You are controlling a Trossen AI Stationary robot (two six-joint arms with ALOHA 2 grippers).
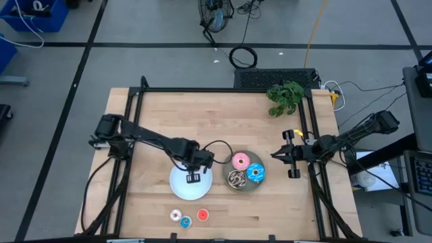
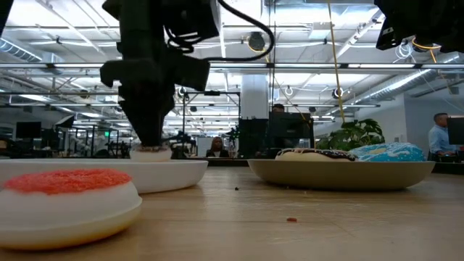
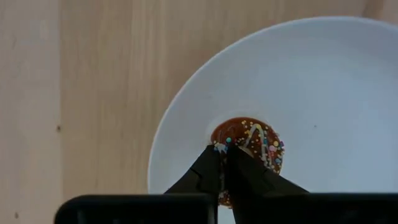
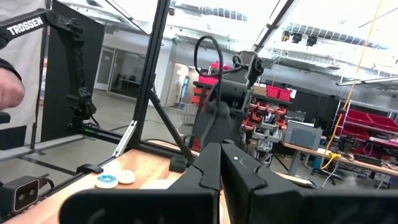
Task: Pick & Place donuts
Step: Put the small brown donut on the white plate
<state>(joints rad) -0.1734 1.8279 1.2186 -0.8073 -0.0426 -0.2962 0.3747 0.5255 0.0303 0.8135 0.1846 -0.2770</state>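
My left gripper [image 1: 194,177] is low over the round white plate [image 1: 181,189], shut on a mini brown sprinkled donut [image 3: 252,138] that lies on the plate. The grey plate [image 1: 244,185] holds the pink donut [image 1: 240,161], the blue donut [image 1: 255,173] and the chocolate-brown donut with white icing lines. Near the table's near edge lie a white mini donut [image 1: 175,215], a blue mini donut [image 1: 185,221] and a red mini donut [image 1: 202,215]. My right gripper [image 1: 275,155] waits shut above the table's right side, beside the grey plate. My left gripper pinches the mini brown donut at the rim [image 3: 219,138] nearest the fingers, between its two fingertips [image 3: 208,163]. The fingers come from above, pointing down. The donut lies flat on the white plate [image 3: 323,93].
A green leafy plant [image 1: 285,96] stands at the table's far right corner. A black frame [image 1: 135,135] runs along the table's edges. In the low view the red mini donut [image 2: 69,192] lies close in front, with the white plate [image 2: 170,174] and grey plate [image 2: 341,174] behind it.
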